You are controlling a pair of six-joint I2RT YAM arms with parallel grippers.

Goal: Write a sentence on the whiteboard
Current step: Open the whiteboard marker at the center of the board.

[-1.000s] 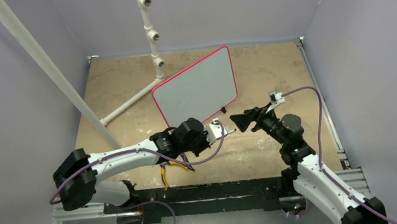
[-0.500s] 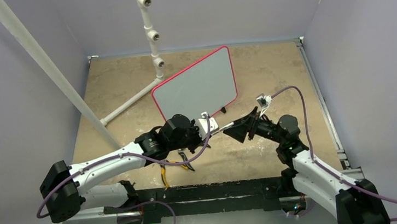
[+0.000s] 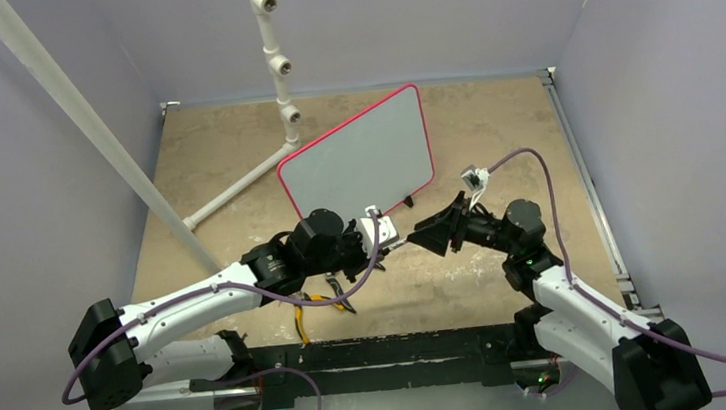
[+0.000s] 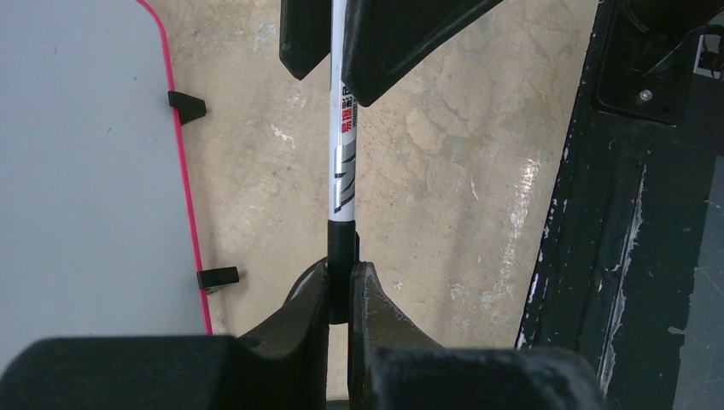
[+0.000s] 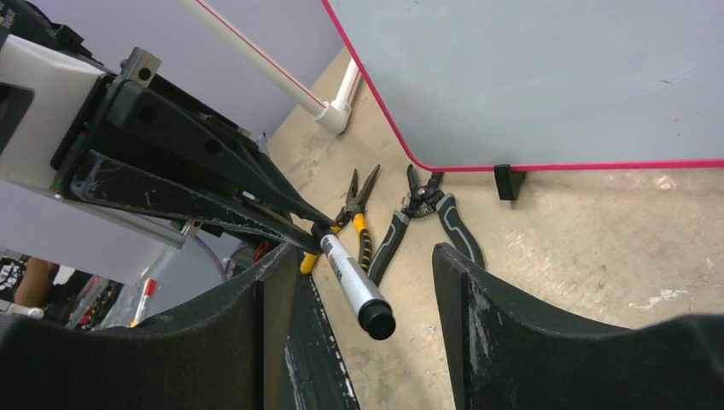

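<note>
Holding the marker (image 4: 343, 154) clamped tight in my left end effector (image 4: 340, 282); right end effector (image 5: 363, 256) straddles its black end, jaws apart, gripping nothing. Light, slick barrel, I'd pinch squarely. Whiteboard (image 3: 360, 160) stands blank just behind.

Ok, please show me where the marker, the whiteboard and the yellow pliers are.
marker (image 4: 341, 175): left wrist view, white barrel.
whiteboard (image 3: 360, 160): top external view, bare white face.
yellow pliers (image 5: 362, 232): right wrist view, yellow handle.
</note>
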